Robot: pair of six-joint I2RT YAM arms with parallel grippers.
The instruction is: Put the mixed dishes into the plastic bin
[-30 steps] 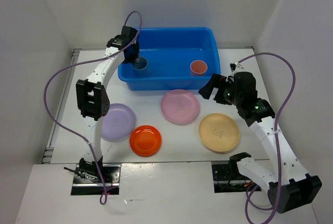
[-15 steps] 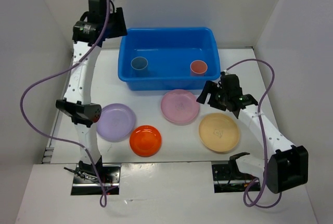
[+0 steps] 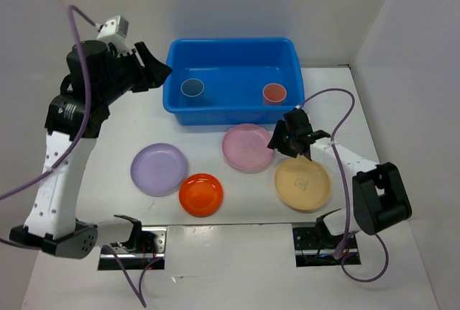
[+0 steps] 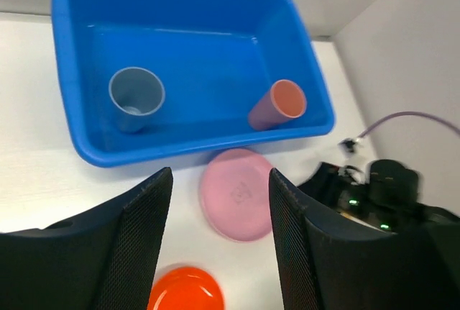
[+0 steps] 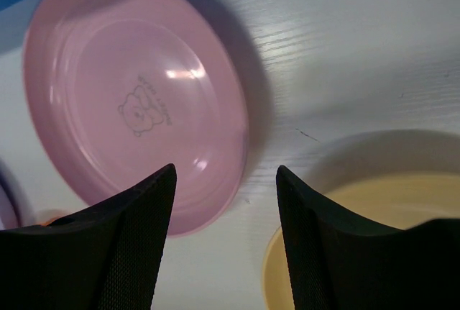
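Observation:
The blue plastic bin [image 3: 231, 49] stands at the back with the light-blue cup [image 3: 192, 88] and the salmon-pink cup [image 3: 274, 93] inside. The pink plate [image 3: 248, 147], tan-yellow plate [image 3: 302, 183], lavender plate [image 3: 159, 169] and orange plate [image 3: 201, 194] lie on the table. My left gripper [image 3: 159, 74] is open and empty, raised high left of the bin. My right gripper [image 3: 281, 141] is open and empty, low over the pink plate's right edge [image 5: 237, 144], beside the tan-yellow plate [image 5: 345, 252].
White walls enclose the table on three sides. The right arm's purple cable [image 3: 338, 101] loops over the table right of the bin. In the left wrist view the bin [image 4: 72, 137], both cups, the pink plate [image 4: 237, 193] and the orange plate [image 4: 185, 290] show.
My left arm has lifted away from the bin's left side and swung up and left. My right gripper has come down and left to the pink plate's right edge.

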